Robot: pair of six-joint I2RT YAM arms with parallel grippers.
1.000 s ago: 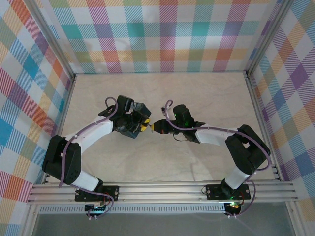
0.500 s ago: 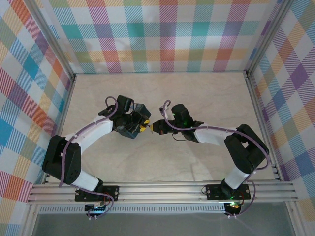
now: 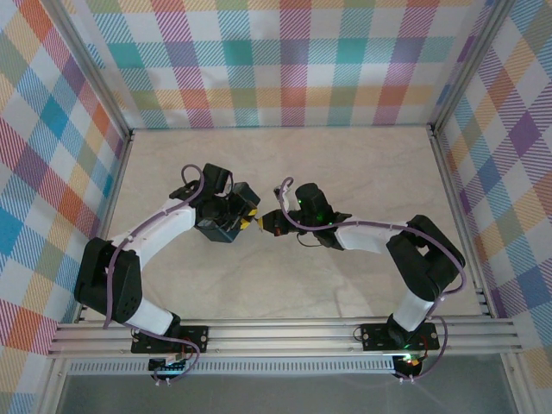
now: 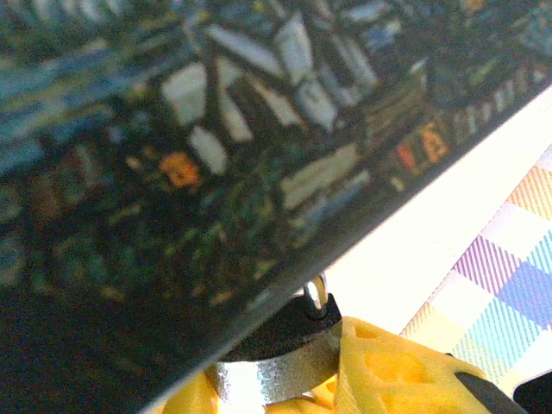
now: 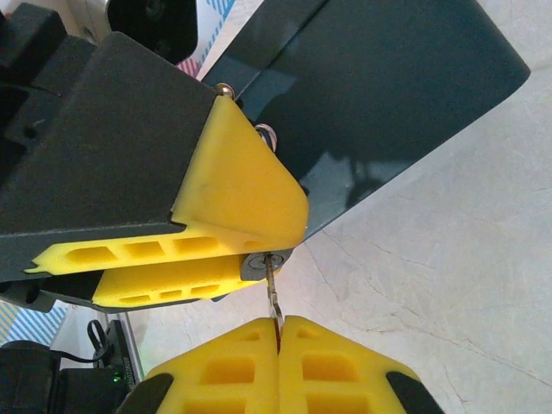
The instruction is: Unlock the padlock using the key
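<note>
**One key, one padlock, engaged**

Top: you see two grippers nearly touching, left gripper (image 3: pixel 247 222) and right gripper (image 3: pixel 270 223).
Left wrist: one tin (image 4: pixel 172 172); the left gripper clamps one padlock (image 4: pixel 274 373) under its edge.
Right wrist: the right gripper pinches one key (image 5: pixel 272 289), tip at the padlock's keyhole.

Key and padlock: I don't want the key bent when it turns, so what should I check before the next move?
1. Key clamped in the right gripper: ok, both pads are shut on it.
2. Key tip meeting the padlock: ok, it touches the lock's end face; how deep it sits, cannot tell.
3. Padlock pinched by the left gripper: ok, the silver body sits between the yellow fingers.
4. Key in line with the lock: ok, the shaft runs straight in.
5. Shackle released: cannot tell, the tin box hides most of it.
6. Right gripper apart from the tin box: ok.
</note>
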